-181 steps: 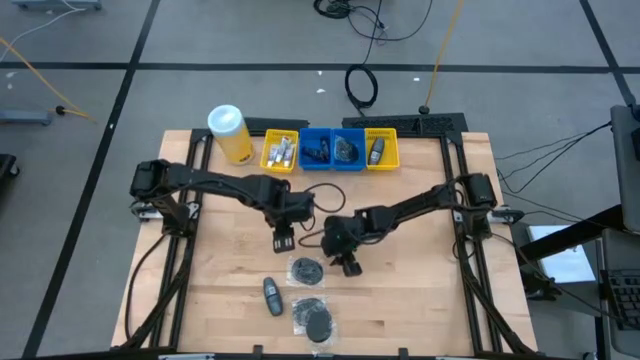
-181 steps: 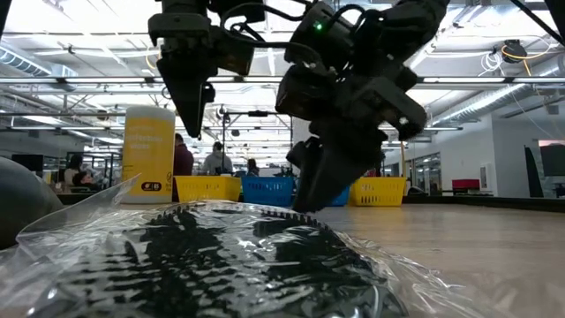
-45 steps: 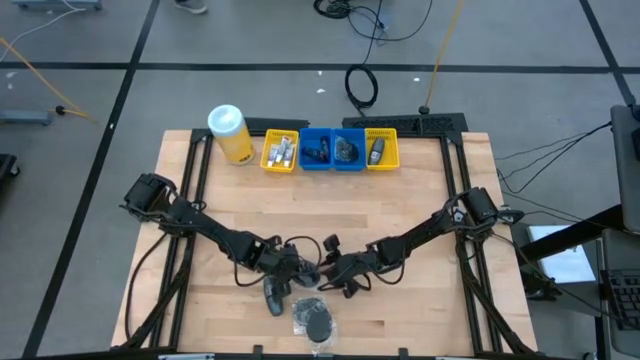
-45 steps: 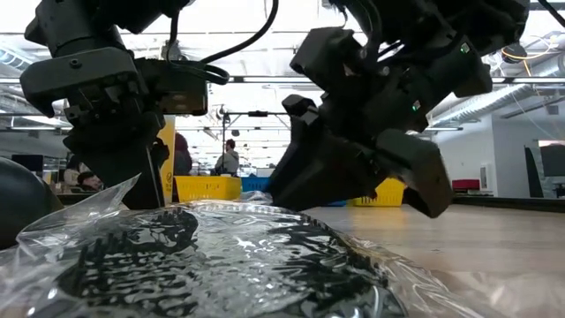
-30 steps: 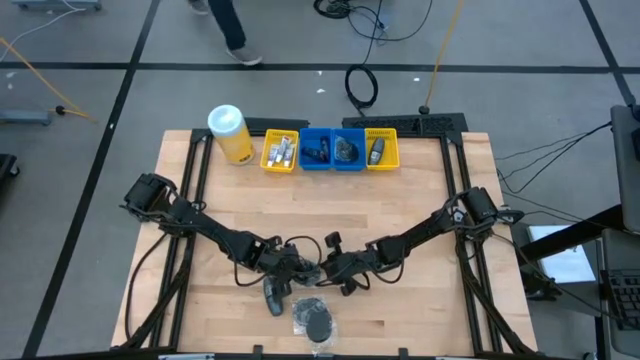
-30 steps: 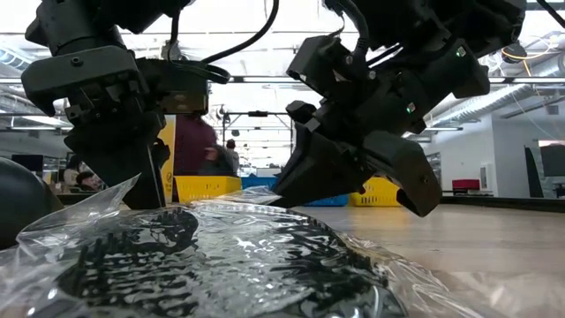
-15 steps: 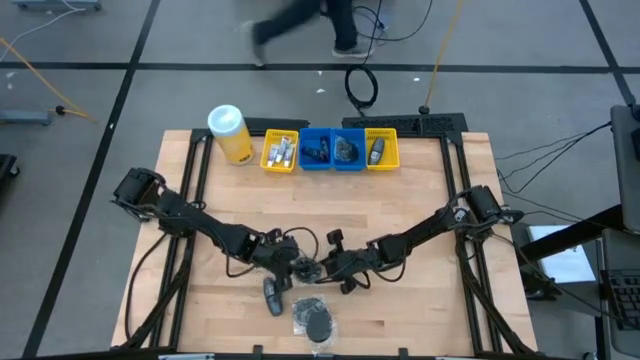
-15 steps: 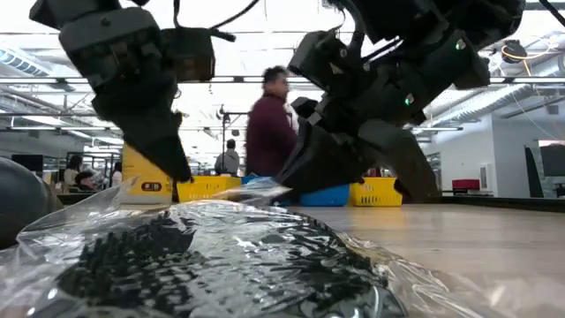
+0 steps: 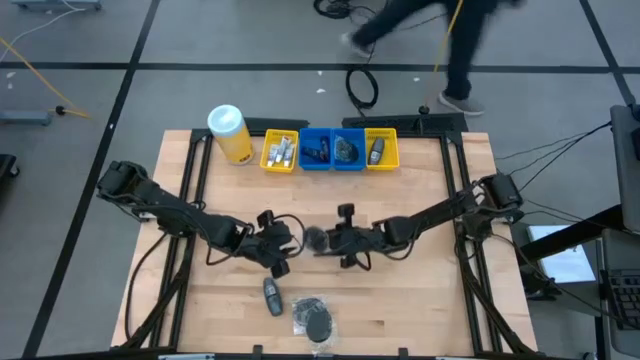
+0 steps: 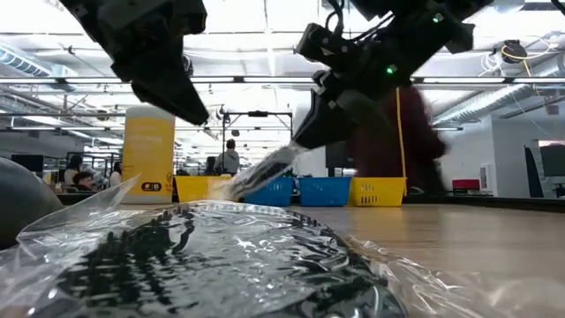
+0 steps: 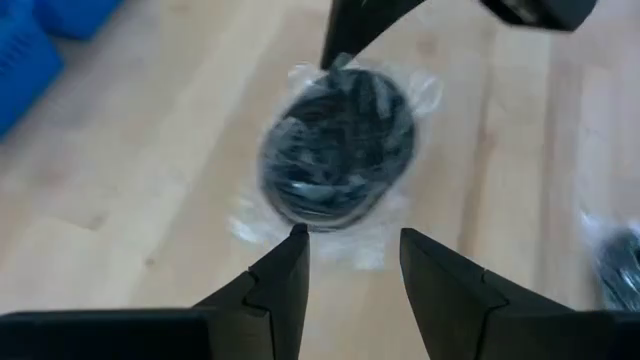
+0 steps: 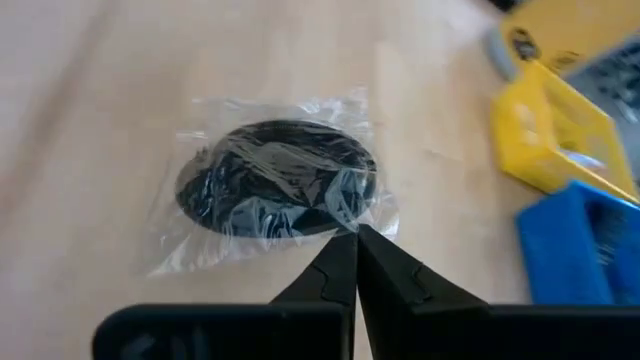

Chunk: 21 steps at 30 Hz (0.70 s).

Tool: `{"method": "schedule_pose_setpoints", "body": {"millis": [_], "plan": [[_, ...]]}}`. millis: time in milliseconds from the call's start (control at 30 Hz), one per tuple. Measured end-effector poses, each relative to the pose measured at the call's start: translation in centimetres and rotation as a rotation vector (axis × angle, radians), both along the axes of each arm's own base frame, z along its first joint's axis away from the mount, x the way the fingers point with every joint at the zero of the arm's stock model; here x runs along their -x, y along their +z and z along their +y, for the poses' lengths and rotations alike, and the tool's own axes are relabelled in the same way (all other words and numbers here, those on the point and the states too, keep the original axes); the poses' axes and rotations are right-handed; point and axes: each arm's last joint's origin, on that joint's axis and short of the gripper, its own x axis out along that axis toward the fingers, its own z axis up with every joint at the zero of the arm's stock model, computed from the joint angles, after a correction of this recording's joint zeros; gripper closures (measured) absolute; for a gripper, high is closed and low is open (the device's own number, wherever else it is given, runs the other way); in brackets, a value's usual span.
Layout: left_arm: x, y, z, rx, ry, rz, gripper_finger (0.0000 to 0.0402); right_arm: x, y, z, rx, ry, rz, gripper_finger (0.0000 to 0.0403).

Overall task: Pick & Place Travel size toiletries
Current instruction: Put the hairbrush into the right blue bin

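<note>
right hand (image 12: 352,240): closed on the wrapper edge of the black puff (image 12: 275,190), lifted above the middle of the surface (image 9: 420,300) | left hand (image 11: 345,265): open, empty, just beside | bins (image 9: 330,150) lie away at the far edge | long axis: none, puff is round | unclear: how firm the pinch is

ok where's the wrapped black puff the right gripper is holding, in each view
High view: wrapped black puff at table centre, at the right gripper.
Low view: tilted, lifted, centre.
Left wrist view: centre, ahead of the left gripper.
Right wrist view: centre.
Shared landmark: blue bins.
</note>
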Motion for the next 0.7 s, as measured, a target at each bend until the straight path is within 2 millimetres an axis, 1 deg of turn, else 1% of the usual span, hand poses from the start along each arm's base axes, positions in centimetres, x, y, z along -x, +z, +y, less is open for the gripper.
{"method": "schedule_pose_setpoints", "body": {"millis": [167,367,600,700], "plan": [[0.0,0.2,0.2,-0.068,0.039,-0.024,0.0245,0.3,2.0,-2.7,0.003,-0.096,-0.044,0.0403],[-0.3,0.5,0.3,-0.122,0.081,-0.084,0.0245,0.8,4.4,-6.4,0.000,-0.204,-0.103,0.0403],[-1.0,1.3,0.1,-0.153,0.043,-0.164,0.0245,2.0,6.5,-10.8,0.050,-0.389,-0.158,0.0403],[-1.2,1.5,0.1,-0.164,0.033,-0.187,0.0245,2.4,6.7,-12.5,0.077,-0.468,-0.158,0.0403]]}}
